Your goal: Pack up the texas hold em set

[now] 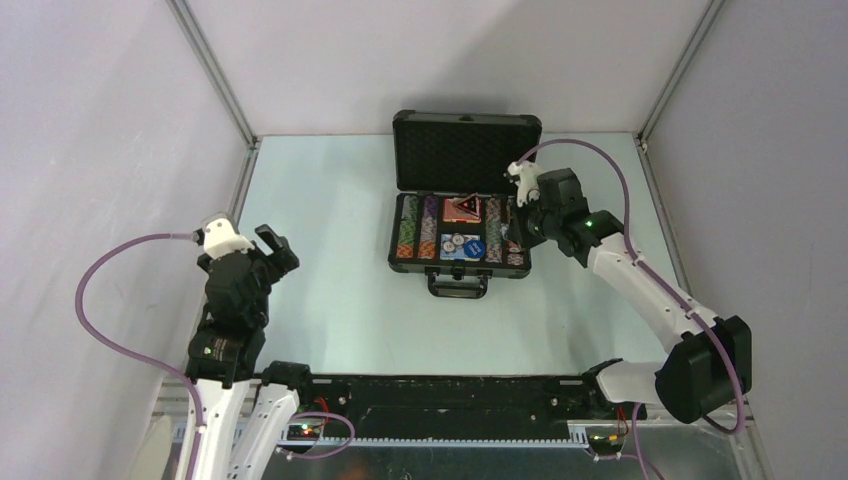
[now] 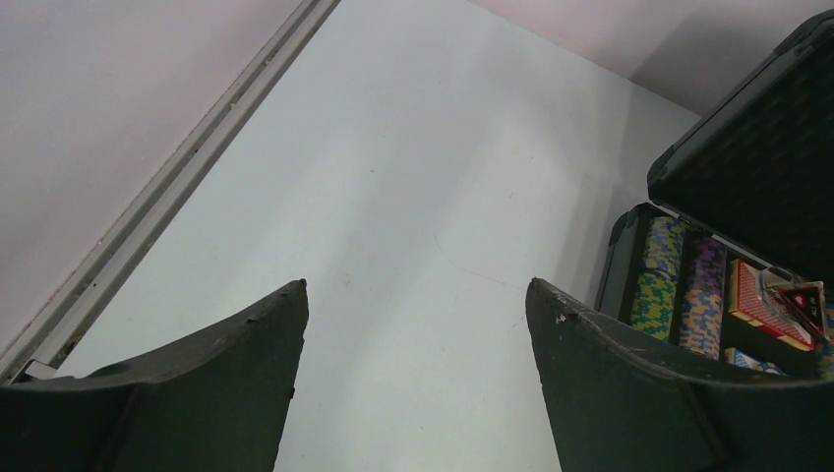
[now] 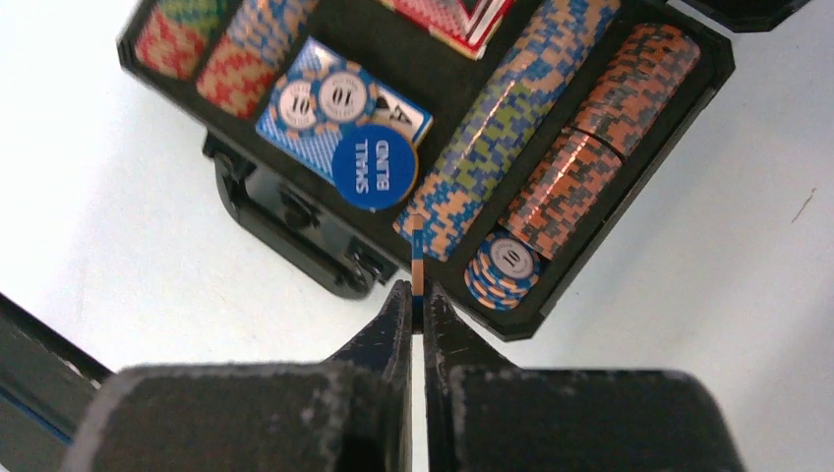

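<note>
Briefcase [image 1: 466,150]: found open on table [image 1: 330,250], bare surface all round. Pinched chip [image 3: 418,251] edge-on in right gripper [image 3: 417,295] over near rim; saw left gripper [image 2: 415,287] spread wide, empty.

I have a pale mint-green flat desk [image 1: 330,260] under the whole cell. Plain white panel walls [image 1: 100,120] close it in on the left, at the back and on the right. A silver aluminium strut [image 1: 215,75] slants down the left rear corner, and a second silver strut [image 1: 680,70] slants down the right rear corner. A long black rail [image 1: 440,392] lies across the near edge. Just in front of it sits a grey metal tray with a toothed strip [image 1: 450,442]. A small circuit board with coloured lights [image 1: 305,428] sits at each end of the tray. My left wrist view shows a hairline scratch [image 2: 472,270] on the desk. My right wrist view shows a short dark fleck [image 3: 804,205] on it.
</note>
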Action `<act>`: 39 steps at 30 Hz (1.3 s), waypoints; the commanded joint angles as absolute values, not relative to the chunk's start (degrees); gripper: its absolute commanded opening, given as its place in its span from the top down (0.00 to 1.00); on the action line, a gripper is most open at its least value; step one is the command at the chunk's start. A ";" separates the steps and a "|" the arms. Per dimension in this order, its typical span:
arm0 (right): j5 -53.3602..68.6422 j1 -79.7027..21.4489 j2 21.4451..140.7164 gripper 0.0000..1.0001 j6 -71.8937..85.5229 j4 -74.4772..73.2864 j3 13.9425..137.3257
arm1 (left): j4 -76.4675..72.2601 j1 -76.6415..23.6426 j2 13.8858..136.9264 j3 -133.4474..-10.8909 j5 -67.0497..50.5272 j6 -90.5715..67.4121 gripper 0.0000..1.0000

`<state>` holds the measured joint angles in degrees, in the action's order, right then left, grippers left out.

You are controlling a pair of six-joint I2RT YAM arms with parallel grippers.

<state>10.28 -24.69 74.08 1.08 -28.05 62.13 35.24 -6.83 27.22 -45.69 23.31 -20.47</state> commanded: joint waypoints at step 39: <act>4.72 -31.51 84.28 1.00 -39.98 -33.62 63.09 | 33.79 -6.53 26.45 -45.09 22.67 -19.51 0.14</act>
